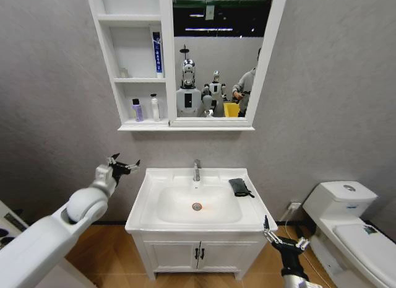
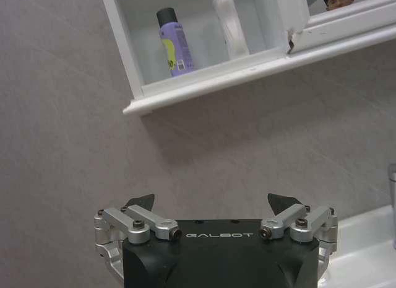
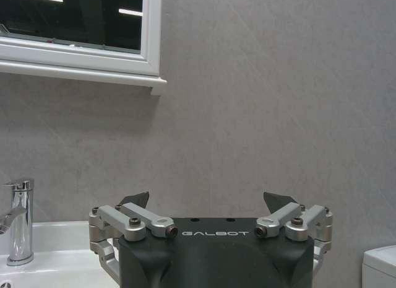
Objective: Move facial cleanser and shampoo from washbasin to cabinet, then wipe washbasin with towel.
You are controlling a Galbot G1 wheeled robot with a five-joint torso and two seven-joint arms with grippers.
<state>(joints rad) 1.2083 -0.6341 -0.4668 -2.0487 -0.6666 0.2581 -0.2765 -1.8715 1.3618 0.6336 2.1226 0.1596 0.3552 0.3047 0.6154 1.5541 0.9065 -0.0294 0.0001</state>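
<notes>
**Both bottles on the cabinet's bottom shelf, towel on the basin's rim, both claws spread and empty**

Taking the washbasin (image 1: 185,221) as the landmark: its oval bowl holds a red-ringed drain (image 1: 197,206), and the chrome tap (image 1: 197,170) stands at the back rim. The towel (image 1: 240,187), a small dark folded cloth, lies on the flat top just right of the bowl, near the back corner.

Above the washbasin hangs the cabinet (image 1: 167,59). On its lowest open shelf stand a purple bottle with a black cap (image 1: 137,110) and a white bottle (image 1: 154,108), side by side and apart; which is the cleanser and which the shampoo cannot be read. In the left wrist view the white bottle's top is cut off by the frame. A blue-labelled tube (image 1: 157,52) leans on the shelf above; its print is too small to make out. The mirror (image 1: 216,52) reflects robots and a person, who holds a small dark object.

The left gripper (image 1: 127,165) hovers in the air left of the washbasin, level with its back rim, fingers spread wide with nothing between them. The right gripper (image 1: 283,238) hangs off the washbasin's front right corner, lower down, also spread and empty; its arm is cut off at the frame's edge.

A white toilet (image 1: 346,232) stands right of the washbasin, partly out of frame. Below the top are two cupboard doors (image 1: 198,254).
</notes>
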